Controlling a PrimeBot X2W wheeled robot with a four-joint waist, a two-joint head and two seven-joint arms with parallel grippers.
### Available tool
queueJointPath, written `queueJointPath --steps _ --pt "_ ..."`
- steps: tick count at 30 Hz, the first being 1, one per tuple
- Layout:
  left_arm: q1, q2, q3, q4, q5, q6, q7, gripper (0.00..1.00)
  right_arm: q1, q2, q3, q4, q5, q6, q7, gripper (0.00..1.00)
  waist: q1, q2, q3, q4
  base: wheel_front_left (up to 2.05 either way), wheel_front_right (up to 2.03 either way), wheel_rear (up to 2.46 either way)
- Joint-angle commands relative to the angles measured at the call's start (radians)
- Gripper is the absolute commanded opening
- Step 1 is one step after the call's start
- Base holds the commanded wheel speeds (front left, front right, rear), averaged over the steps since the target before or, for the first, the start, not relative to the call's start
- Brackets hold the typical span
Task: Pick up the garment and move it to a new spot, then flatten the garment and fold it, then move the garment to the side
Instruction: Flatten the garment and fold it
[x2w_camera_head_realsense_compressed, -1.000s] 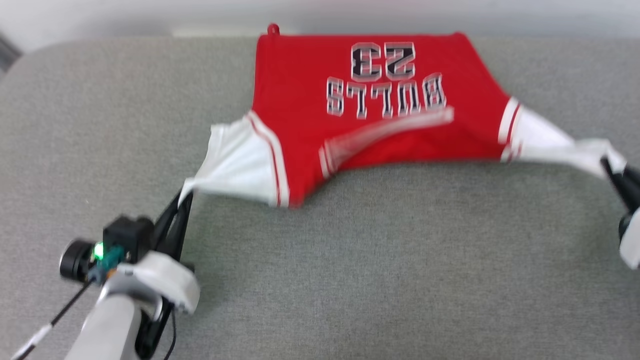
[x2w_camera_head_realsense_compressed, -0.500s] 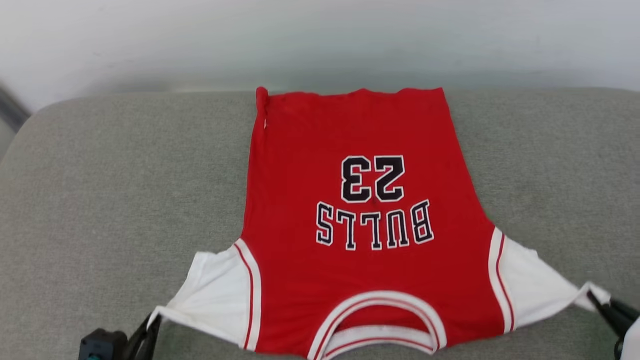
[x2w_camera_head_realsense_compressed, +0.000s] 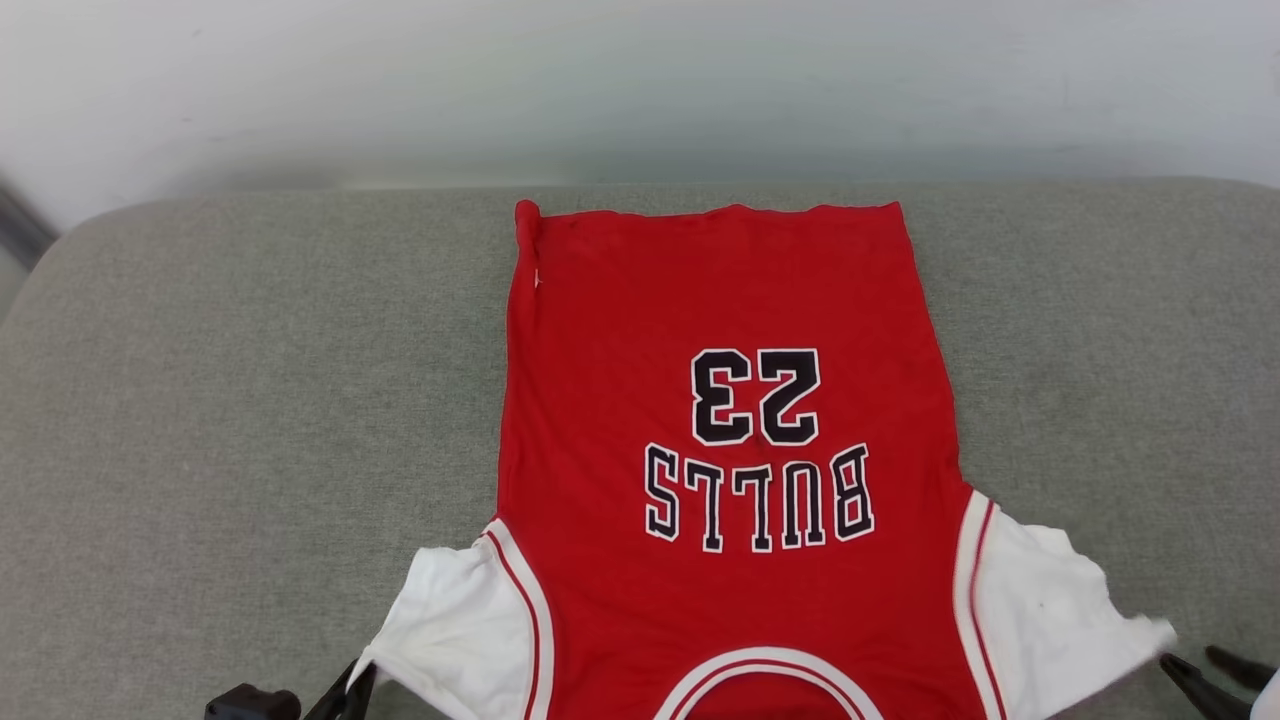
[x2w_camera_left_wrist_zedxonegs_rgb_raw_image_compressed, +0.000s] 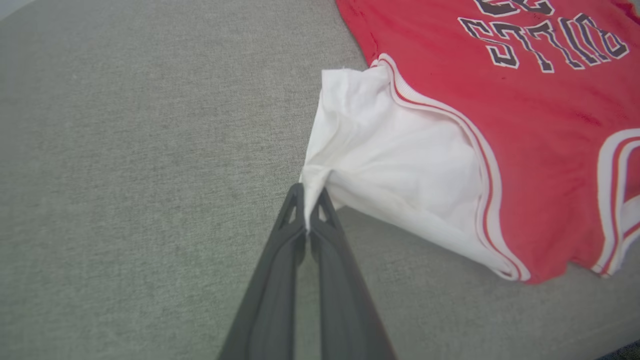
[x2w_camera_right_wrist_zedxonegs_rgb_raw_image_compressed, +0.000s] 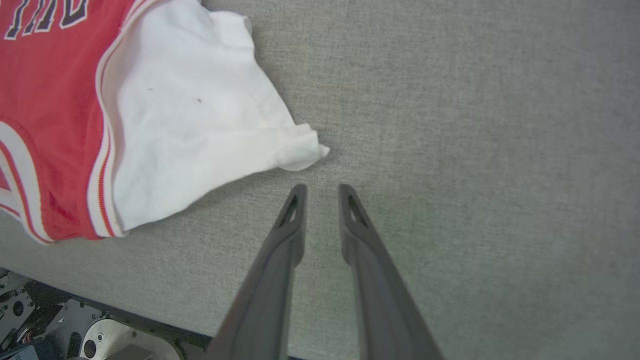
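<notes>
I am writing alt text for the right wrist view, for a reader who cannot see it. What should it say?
The right gripper, open and empty, points at a grey surface, just short of the tip of a white sleeve. The sleeve belongs to a red shirt with striped trim, lying flat at the upper left.

The red shirt (x2w_camera_head_realsense_compressed: 600, 400) carries the word "BULLS" in black letters edged in white, with the number "23" under it as worn. Both read upside down in the head view.
</notes>
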Motion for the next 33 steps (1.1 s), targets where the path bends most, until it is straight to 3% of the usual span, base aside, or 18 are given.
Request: queueJointPath --steps 1,8,15,23,27,33 --pt "-0.01 -0.003 -0.001 -0.018 -0.002 0.003 0.0 0.0 -0.021 0.004 -0.014 -0.014 -0.013 -0.001 0.027 1.0 0.0002 -0.0001 0.006 0.003 0.0 0.0 0.0" --pt "0.011 0.002 -0.03 -0.15 0.01 0.009 0.043 0.0 -0.132 0.032 -0.111 -0.12 -0.017 -0.001 0.161 1.0 0.0002 -0.0001 0.067 0.033 0.0 0.0 0.0" --pt "-0.011 0.007 -0.072 -0.351 0.033 0.01 0.095 0.0 -0.4 0.08 -0.177 -0.195 -0.063 -0.001 0.437 1.0 0.0002 -0.0001 0.223 0.11 0.0 0.0 0.0" --pt "-0.092 -0.041 -0.157 -0.452 0.047 -0.018 0.129 0.0 -0.79 0.125 -0.231 -0.054 -0.209 -0.001 0.696 1.0 0.0002 -0.0001 0.384 0.261 0.0 0.0 0.0" --pt "-0.126 -0.063 -0.189 -0.467 0.055 -0.03 0.13 0.0 -0.916 0.131 -0.244 0.016 -0.271 -0.001 0.764 1.0 0.0002 -0.0001 0.428 0.314 0.0 0.0 0.0" --pt "-0.168 -0.09 -0.223 -0.477 0.064 -0.04 0.115 0.0 -1.098 0.081 -0.226 0.122 -0.397 -0.001 0.859 1.0 0.0002 -0.0001 0.5 0.396 0.0 0.0 0.0"
